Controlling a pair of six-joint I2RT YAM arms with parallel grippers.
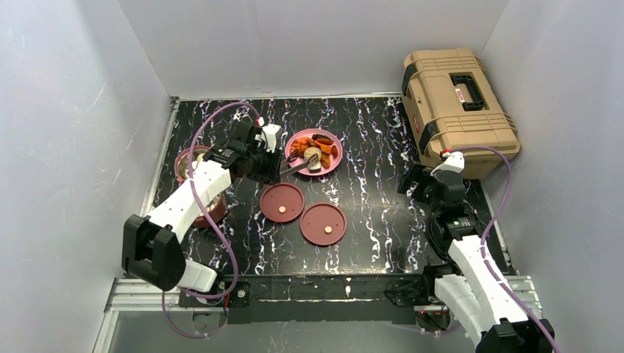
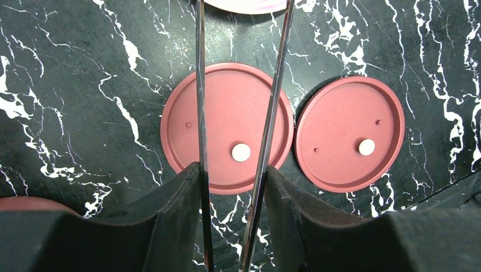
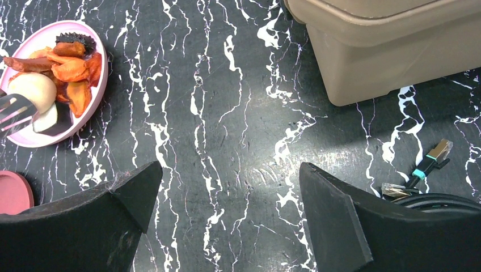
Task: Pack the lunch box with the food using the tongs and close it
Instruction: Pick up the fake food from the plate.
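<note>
The left claw is closed partway on the slim, long, dark metal tongs, with 1 black finger pressed against each of the 2 blades, which stand apart. Beneath them, 2 flat maroon disc lids lie on the black, white-veined marble tabletop, each with 1 pale centre dot. 1 lid sits under the blades and the other lid just beside it.

The right wrist and top views show the tongs' forked tips, at the pale round bun on the 1 flat pink plate; whether they pinch it cannot be told. The plate holds the food: the bun, several orange-red chunks, 1 dark knobbly piece and 1 white piece.

Only the top view shows 2 maroon round bowls, 1 farther and 1 nearer, at the tabletop's left side. The left arm partly hides their contents.

The right claw gapes fully and holds nothing, over the tabletop between the plate and 1 large tan plastic toolbox.
</note>
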